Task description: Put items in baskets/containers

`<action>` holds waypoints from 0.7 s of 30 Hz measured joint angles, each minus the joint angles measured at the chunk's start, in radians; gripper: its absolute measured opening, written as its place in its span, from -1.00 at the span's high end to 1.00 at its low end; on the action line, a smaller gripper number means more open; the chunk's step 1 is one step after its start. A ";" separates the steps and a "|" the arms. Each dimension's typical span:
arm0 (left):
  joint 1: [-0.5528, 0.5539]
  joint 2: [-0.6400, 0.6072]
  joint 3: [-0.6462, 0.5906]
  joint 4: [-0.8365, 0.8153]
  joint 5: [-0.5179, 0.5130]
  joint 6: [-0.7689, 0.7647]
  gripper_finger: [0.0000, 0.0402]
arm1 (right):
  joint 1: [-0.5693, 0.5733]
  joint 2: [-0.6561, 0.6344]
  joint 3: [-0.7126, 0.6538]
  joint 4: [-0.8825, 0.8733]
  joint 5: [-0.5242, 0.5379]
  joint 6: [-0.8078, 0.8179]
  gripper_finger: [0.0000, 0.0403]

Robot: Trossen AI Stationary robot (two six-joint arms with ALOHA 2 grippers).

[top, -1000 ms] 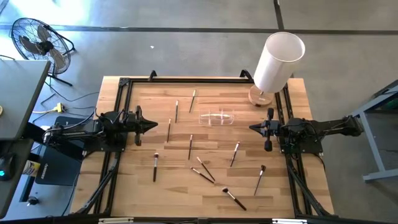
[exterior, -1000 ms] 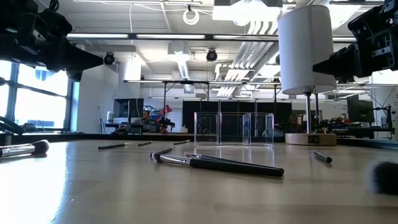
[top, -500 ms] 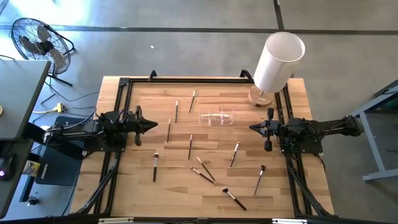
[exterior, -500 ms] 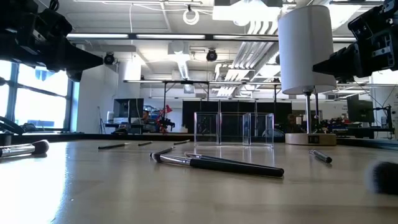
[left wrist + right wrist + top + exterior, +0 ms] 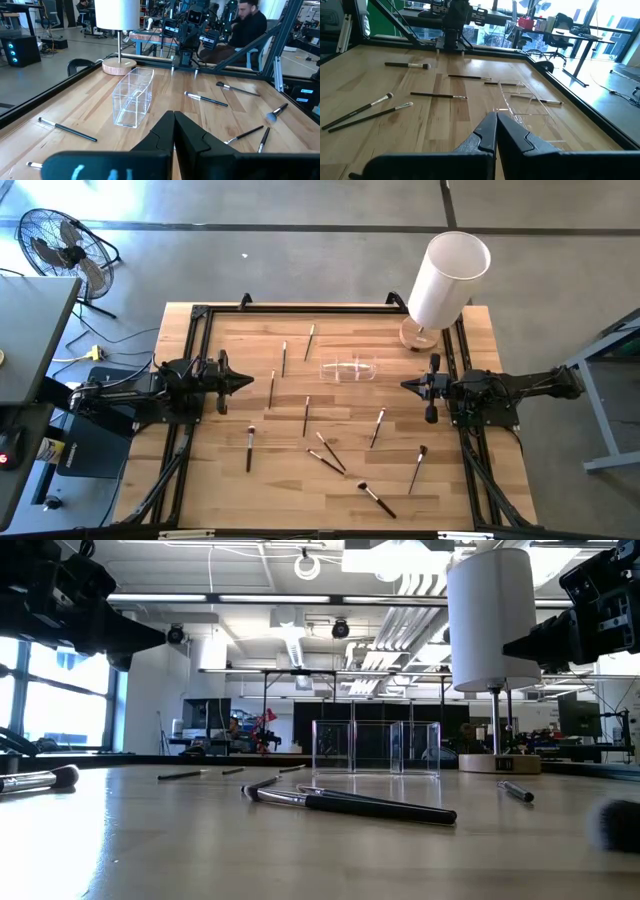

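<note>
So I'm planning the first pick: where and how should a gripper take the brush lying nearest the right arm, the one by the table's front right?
Grip that makeup brush mid-handle, coming straight down from above with the fingers across the stick. It lies flat on the table, thin and nearly lengthwise front to back, with clear wood on both sides. Its dark bristle tip is at the far end. The right gripper is probably best placed.

The clear tray [image 5: 376,747] stands upright mid-table, empty. Beside it rises a tall white cylinder [image 5: 490,615] on a round wooden base [image 5: 499,763]. Two dark-handled brushes [image 5: 350,804] lie close together in the foreground. A dark-tipped brush [image 5: 38,780] lies at the left edge. Thin brushes [image 5: 202,774] lie farther back.
</note>
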 joint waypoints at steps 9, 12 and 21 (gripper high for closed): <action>0.000 0.000 0.000 0.000 0.000 0.000 0.99 | 0.000 0.000 0.000 0.000 0.000 0.000 0.98; 0.000 0.000 0.000 0.000 0.000 0.000 0.99 | 0.000 0.000 0.000 0.000 0.000 0.000 0.98; 0.000 0.000 0.000 0.000 0.000 0.000 0.99 | 0.000 0.000 0.000 0.000 0.000 0.000 0.97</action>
